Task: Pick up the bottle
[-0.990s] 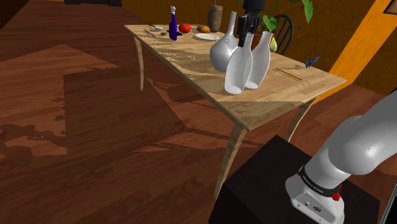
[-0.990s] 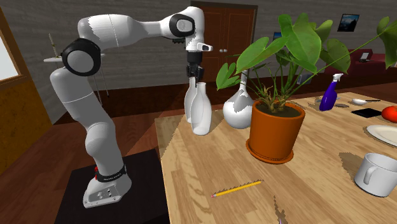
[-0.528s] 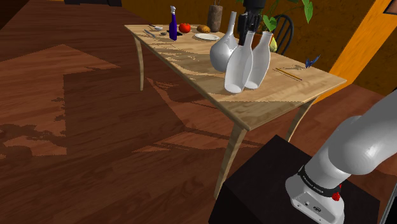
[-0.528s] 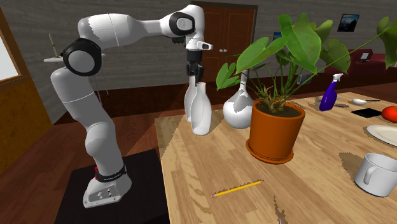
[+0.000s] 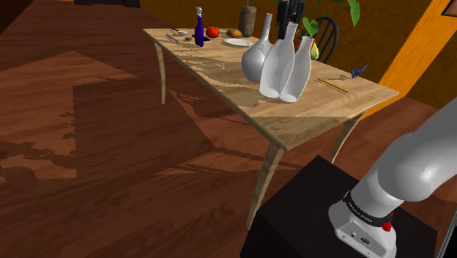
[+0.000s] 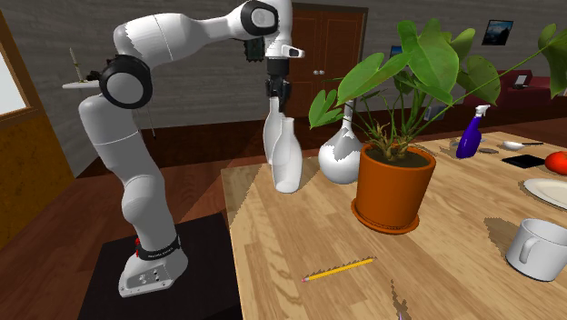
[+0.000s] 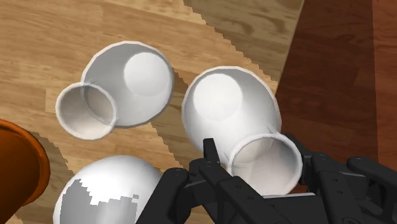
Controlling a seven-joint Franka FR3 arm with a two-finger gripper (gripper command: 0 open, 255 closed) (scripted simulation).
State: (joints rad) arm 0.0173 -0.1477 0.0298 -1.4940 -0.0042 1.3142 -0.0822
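Wrist view | hand (image 7: 259, 167) clenched on neck of white bottle (image 7: 224, 108), just below rim | likely rigid, slippery, fragile, bottom-heavy; neck judged best hold

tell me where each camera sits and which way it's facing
Shoulder view: beside and behind the black box stand, looking down over the light wooden table; the white arm shows lower right.
Second exterior view: over the table opposite the stand, facing the whole arm, a leafy plant in an orange pot in the foreground.
Wrist view: on the hand, looking down the black gripper clasping a tall white bottle.
Shared: shoulder and second exterior views both show the gripper on that bottle's neck.
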